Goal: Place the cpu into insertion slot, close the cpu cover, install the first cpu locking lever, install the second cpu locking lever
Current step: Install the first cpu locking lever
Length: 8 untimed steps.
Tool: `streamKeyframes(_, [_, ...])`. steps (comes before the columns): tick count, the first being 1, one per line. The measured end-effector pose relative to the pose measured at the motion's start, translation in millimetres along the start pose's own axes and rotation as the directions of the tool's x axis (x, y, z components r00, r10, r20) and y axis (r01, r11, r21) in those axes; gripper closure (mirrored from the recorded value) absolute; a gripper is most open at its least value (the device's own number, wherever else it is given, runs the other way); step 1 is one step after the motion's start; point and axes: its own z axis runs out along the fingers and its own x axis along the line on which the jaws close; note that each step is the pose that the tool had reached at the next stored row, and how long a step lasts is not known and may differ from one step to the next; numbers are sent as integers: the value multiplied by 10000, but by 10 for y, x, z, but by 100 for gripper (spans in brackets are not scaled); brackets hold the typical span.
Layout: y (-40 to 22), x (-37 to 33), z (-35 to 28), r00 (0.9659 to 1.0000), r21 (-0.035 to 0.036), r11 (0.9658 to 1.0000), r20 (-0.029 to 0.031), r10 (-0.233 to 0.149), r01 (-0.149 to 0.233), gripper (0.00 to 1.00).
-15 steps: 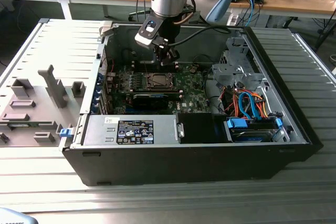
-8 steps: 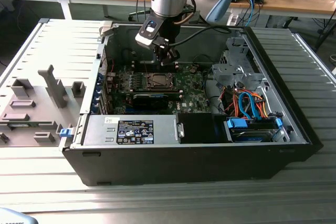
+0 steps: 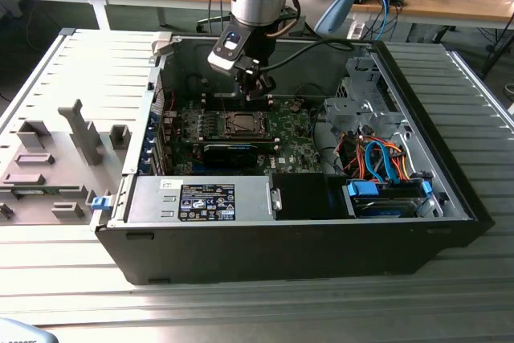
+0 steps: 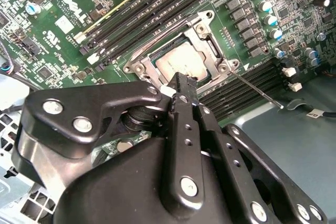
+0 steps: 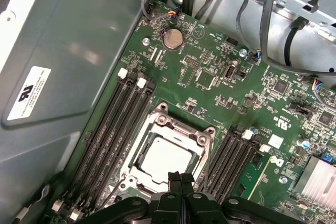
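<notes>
Gripper (image 5: 179,178) clenched empty just above the cpu (image 5: 165,160); we judge it seated in the insertion slot (image 5: 138,154), cpu cover (image 5: 206,139) down, locking lever (image 4: 257,88) unlatched.

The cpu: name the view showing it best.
First wrist view: the cpu faces the camera nearly whole. In the second wrist view the pincer overlaps its edge; the exterior view shows it far off.
</notes>
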Motion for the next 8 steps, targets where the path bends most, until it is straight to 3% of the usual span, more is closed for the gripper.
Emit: streamKeyframes(8, [0, 0, 0, 9997, -2, 9997, 5, -230, 230, 89])
